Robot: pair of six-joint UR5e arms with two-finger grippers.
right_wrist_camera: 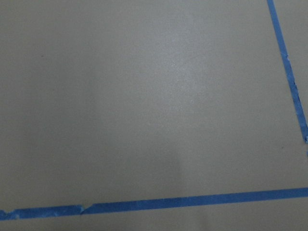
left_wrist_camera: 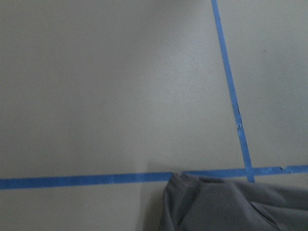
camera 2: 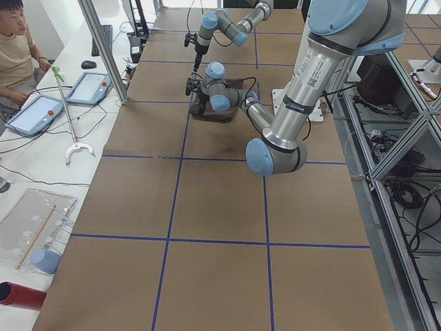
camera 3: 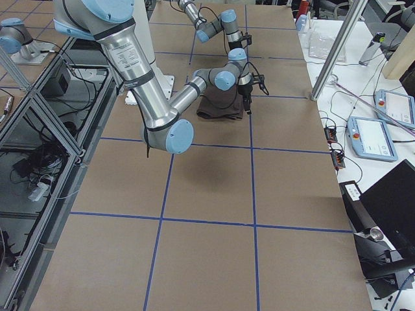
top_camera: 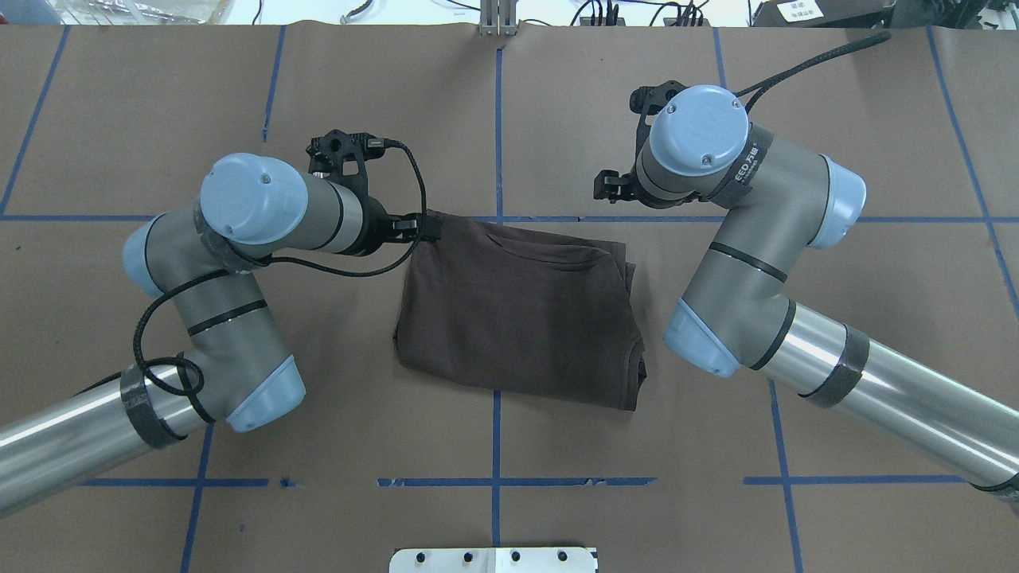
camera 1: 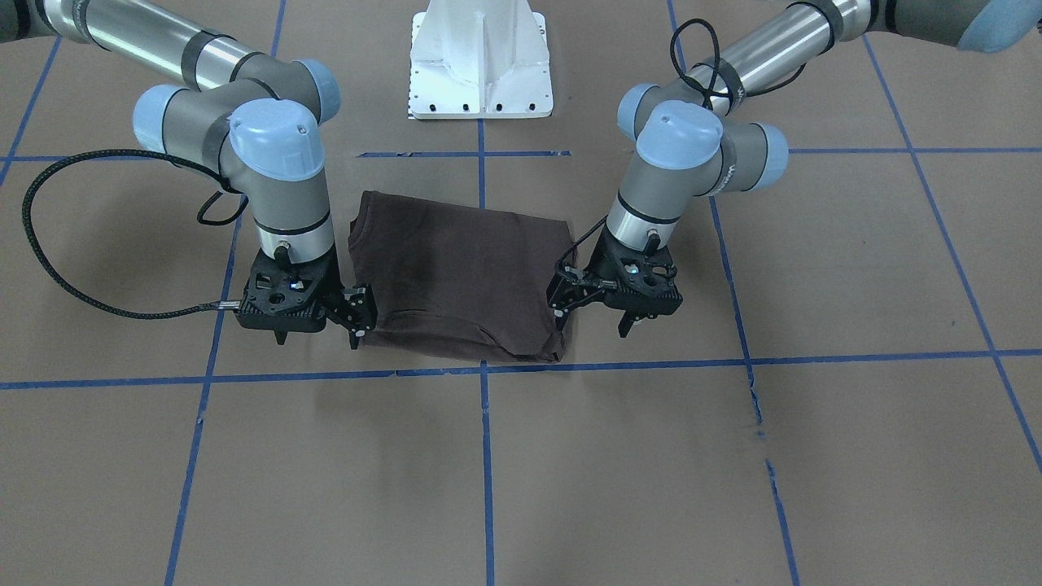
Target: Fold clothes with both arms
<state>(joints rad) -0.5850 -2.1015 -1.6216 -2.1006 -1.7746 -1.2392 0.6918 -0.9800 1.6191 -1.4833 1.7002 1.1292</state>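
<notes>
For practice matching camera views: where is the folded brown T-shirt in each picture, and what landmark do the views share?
Front-facing: T-shirt centre.
Overhead: T-shirt centre.
Exterior left: T-shirt upper middle, far.
Exterior right: T-shirt upper middle, far.
Left wrist: T-shirt at bottom edge, right.
Right wrist: not in it.
Shared landmark: blue tape cross by its edge opposite the white base.

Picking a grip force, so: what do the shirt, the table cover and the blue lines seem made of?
Shirt: soft matte knit, likely cotton jersey; it drapes and creases. Table cover: probably brown paper or card; flat, dull. Lines: blue tape; torn, gapped edges.
</notes>
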